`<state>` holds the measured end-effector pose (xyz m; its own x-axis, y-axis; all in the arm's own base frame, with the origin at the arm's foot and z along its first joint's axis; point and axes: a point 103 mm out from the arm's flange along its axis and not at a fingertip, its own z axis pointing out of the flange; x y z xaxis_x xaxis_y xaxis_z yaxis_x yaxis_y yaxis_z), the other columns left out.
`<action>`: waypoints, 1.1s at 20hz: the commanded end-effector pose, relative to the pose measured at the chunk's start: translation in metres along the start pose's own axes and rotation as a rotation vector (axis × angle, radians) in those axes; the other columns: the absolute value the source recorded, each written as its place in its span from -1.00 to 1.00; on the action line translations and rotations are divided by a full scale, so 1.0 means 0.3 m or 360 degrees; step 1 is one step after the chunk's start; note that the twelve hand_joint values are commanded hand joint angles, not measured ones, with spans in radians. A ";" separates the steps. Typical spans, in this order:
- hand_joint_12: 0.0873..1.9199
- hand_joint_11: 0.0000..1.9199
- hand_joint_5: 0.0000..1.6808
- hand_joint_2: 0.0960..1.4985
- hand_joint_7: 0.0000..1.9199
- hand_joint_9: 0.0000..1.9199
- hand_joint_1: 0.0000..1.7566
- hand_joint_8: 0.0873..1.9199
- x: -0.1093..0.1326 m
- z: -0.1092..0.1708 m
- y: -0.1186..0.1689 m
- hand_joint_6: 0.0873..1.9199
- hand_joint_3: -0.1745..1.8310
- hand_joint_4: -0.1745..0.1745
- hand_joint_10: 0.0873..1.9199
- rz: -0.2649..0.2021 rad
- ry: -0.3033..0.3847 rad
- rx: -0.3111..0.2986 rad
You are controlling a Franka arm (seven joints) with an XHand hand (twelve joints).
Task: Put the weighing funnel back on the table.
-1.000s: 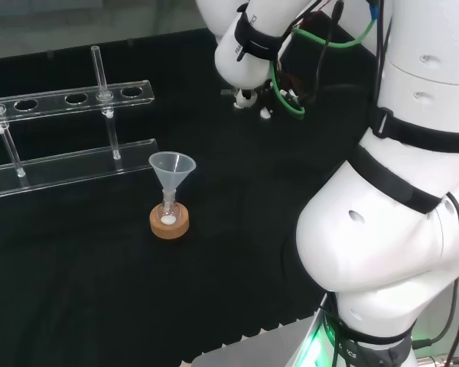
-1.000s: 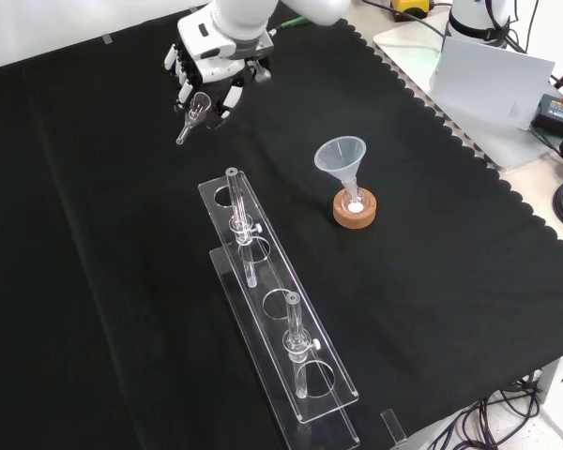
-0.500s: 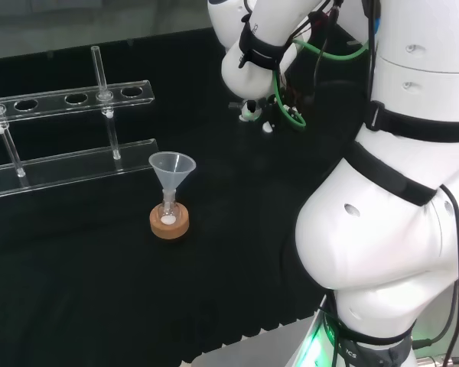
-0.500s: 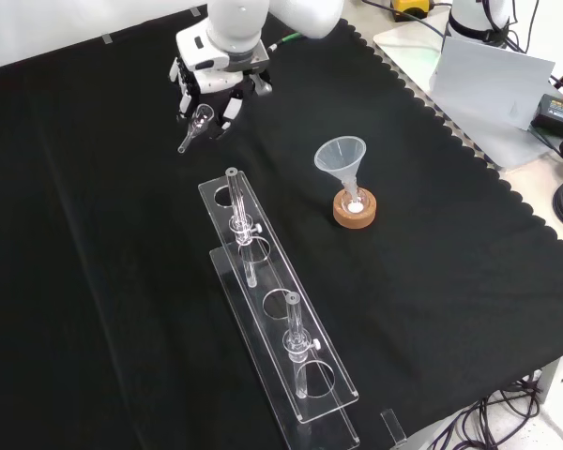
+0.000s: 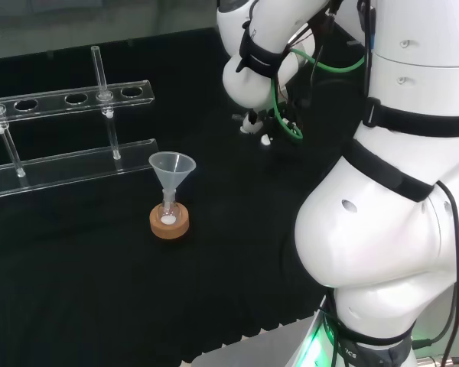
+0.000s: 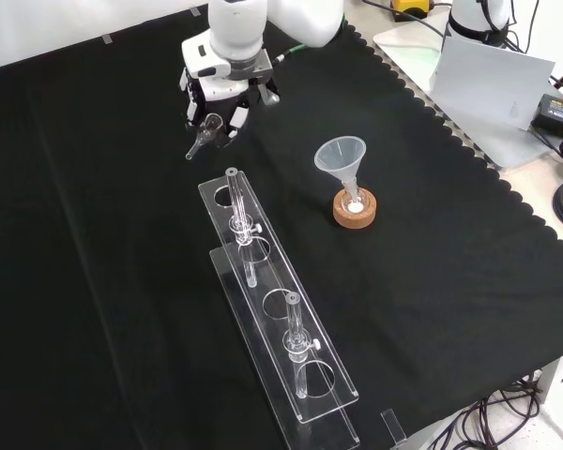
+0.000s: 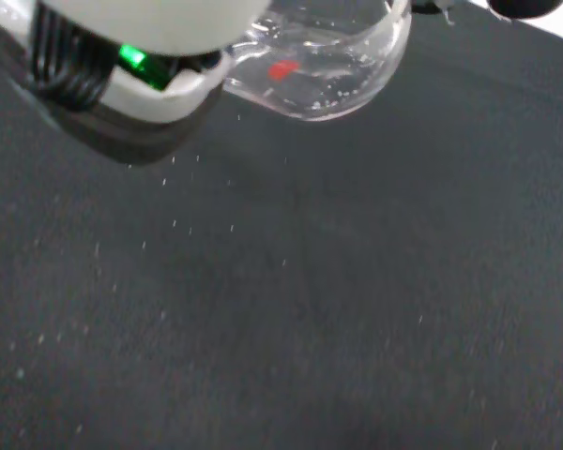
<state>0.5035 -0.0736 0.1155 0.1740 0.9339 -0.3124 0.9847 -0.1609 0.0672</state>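
Observation:
In the front view the hand hangs over the far part of the black cloth, just beyond the far end of the tube rack. Its fingers are curled round the small clear weighing funnel, whose short stem slants down to the left toward the cloth. Whether the stem touches the cloth I cannot tell. The wrist view has the clear bowl of the weighing funnel close against the hand, with bare cloth beneath. In the head view the hand peeks out under the arm's white link.
A clear tube rack with glass tubes runs toward the near edge of the cloth in the front view. The big funnel stands in a small flask on a cork ring to the right of the rack.
The hand has come down and a little to the right in the front view, carrying the weighing funnel closer to the cloth and to the rack's far end.

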 end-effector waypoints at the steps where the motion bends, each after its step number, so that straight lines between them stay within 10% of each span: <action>1: -0.08 0.33 0.91 -0.31 0.85 0.69 0.34 -1.00 0.020 0.045 -0.029 -1.00 -0.17 0.65 -1.00 0.0045 0.0024 0.0052; 22: -0.07 0.33 0.89 -0.25 0.80 0.69 0.33 -1.00 0.076 0.220 -0.068 -1.00 -0.23 0.72 -1.00 0.0093 -0.0008 0.0447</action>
<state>0.4899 -0.0679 0.0525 0.2398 0.9232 -0.3003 0.9576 -0.2758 -0.0835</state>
